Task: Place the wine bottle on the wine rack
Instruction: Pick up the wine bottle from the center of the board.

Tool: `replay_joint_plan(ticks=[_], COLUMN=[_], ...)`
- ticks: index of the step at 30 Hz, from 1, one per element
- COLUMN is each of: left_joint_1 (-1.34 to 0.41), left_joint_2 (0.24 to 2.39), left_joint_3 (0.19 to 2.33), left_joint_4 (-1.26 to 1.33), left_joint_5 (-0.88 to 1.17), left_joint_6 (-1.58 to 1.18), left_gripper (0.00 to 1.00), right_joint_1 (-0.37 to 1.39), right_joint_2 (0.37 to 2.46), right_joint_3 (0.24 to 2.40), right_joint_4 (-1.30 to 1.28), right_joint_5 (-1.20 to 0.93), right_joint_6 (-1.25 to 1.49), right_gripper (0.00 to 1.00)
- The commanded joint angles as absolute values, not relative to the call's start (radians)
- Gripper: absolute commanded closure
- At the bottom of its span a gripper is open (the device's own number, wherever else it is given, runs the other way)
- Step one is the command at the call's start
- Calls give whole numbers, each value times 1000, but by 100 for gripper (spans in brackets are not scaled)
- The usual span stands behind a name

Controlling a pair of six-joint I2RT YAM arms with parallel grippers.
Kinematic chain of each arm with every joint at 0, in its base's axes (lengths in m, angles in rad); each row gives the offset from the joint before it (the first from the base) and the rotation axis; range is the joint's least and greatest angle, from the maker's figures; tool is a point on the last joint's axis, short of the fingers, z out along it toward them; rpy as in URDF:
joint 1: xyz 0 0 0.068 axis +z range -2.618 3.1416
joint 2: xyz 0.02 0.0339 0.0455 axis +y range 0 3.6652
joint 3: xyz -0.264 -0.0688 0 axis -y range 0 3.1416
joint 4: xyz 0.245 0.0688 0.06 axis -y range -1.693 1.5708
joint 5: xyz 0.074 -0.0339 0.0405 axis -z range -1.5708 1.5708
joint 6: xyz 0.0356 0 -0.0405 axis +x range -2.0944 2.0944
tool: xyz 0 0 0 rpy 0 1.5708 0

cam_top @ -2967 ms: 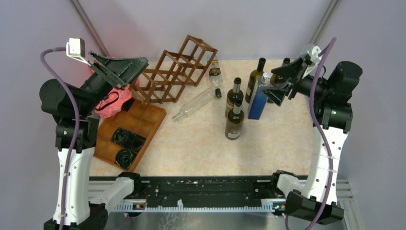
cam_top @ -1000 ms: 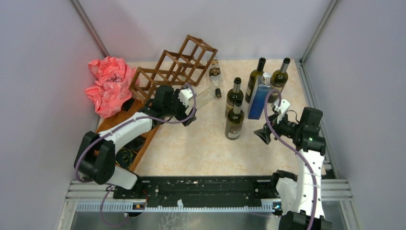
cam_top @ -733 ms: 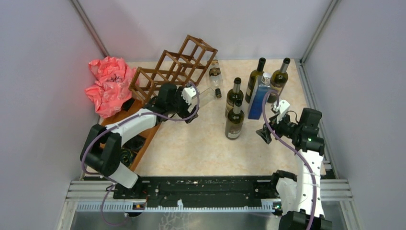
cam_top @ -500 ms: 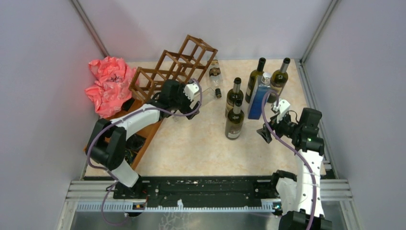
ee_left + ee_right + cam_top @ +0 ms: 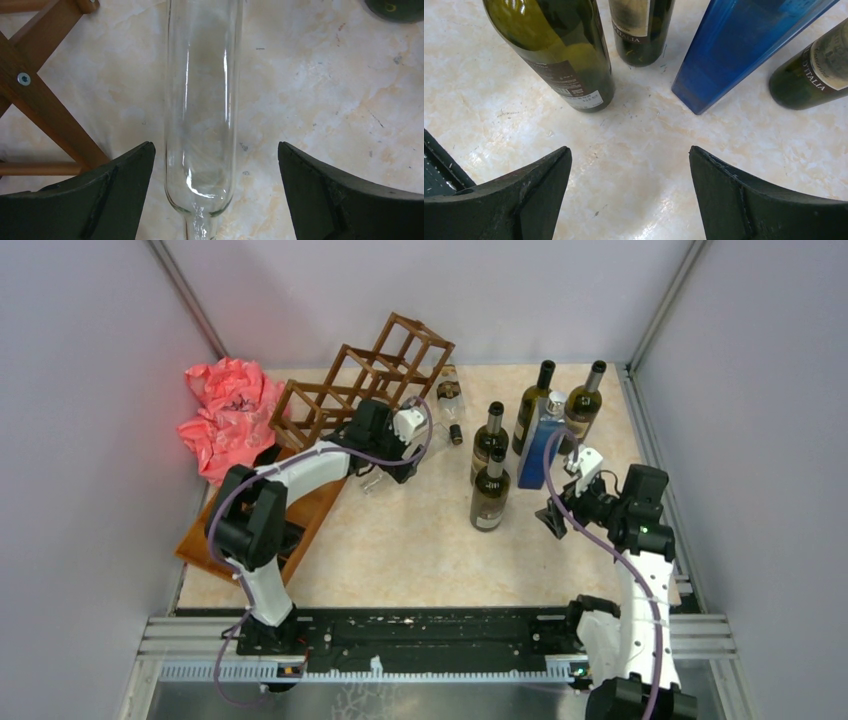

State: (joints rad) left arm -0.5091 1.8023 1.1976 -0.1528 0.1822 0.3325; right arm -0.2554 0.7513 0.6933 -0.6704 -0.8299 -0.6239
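A clear glass wine bottle (image 5: pixel 202 100) lies on its side on the marble table, in front of the dark brown wooden lattice wine rack (image 5: pixel 365 380). My left gripper (image 5: pixel 400 445) is low over the bottle and hides most of it in the top view. In the left wrist view the gripper (image 5: pixel 215 146) is open, with one finger on each side of the bottle's shoulder and a gap on both sides. Rack slats (image 5: pixel 40 100) show just left of the bottle. My right gripper (image 5: pixel 553 518) is open and empty, well above the table, and also shows in the right wrist view (image 5: pixel 629 150).
Dark green bottles (image 5: pixel 489 495) (image 5: pixel 489 440) (image 5: pixel 535 405) (image 5: pixel 583 400) and a blue bottle (image 5: pixel 540 445) stand at the right. Another clear bottle (image 5: pixel 448 390) lies beside the rack. A pink bag (image 5: pixel 225 415) and a brown compartment tray (image 5: pixel 196 543) are at the left.
Both arms have come down from raised poses. Over the last second my left gripper slid right along the rack's front onto the clear bottle. The right arm has barely moved in that last second.
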Motion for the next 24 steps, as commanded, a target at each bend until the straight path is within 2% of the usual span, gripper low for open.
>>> replay_joint_plan(ticks=[1,11,17,24], left_joint_1=[-511,-514,-519,-520], left_joint_2=[1864,1948,1980,1997], left_joint_3=[1279,1328,1330,1331], left_joint_4=[-218,-266,-270,-272], left_joint_5=[152,94,98,100], left_joint_6=[328,327,327,333], left_gripper=[4,20,22,33], right_joint_1=[-223,-199,-195,-193], right_joint_2=[761,759,757,755], right_joint_3=[692,692,692,692], right_joint_4=[-628,-628,-629,-629], right_joint_5=[-820,-806,-806,-804], right_joint_6=[-622,-624,-627,-627], right_gripper=[14,14,14,13])
